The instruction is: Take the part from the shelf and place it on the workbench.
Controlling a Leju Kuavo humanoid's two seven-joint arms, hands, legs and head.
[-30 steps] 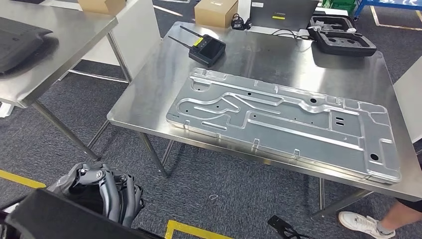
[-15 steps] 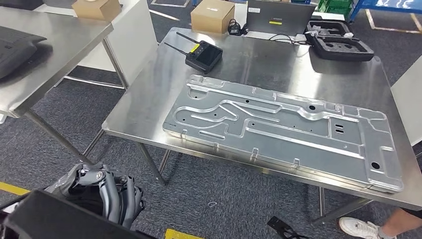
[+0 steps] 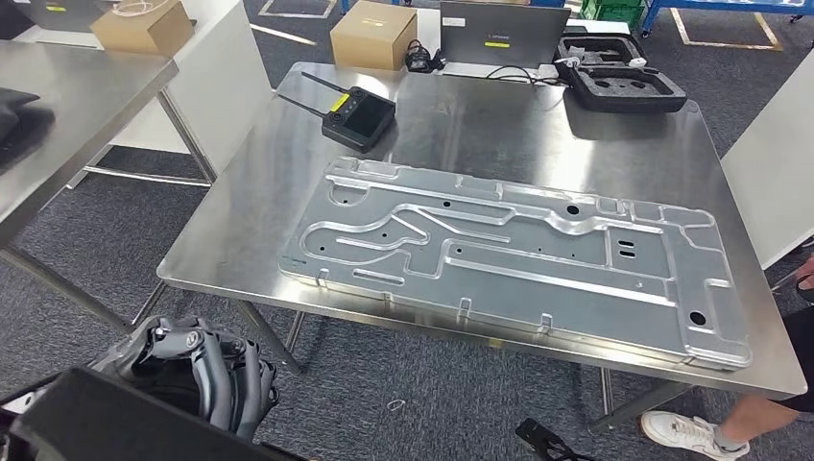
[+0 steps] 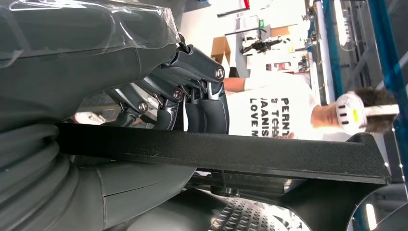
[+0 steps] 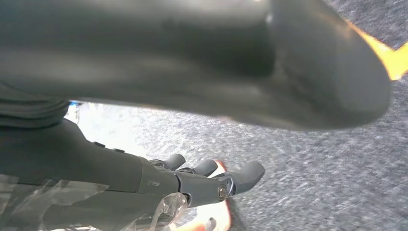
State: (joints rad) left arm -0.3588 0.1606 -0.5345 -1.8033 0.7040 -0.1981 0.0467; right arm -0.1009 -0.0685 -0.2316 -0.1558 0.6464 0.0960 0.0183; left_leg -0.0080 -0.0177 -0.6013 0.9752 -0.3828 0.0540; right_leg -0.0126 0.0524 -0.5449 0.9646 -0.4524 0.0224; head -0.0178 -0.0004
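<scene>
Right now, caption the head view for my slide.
Large stamped silver metal panel lying flat on the steel workbench, left hand gripping a black part below.

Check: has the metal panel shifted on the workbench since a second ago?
No. The metal panel keeps its place against the workbench edge and the black controller; only the camera moved.

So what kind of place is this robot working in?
Probably a factory workshop or test lab: a large stamped silver metal panel lies on a stainless steel workbench, with yellow floor marking tape on the grey carpet.
</scene>
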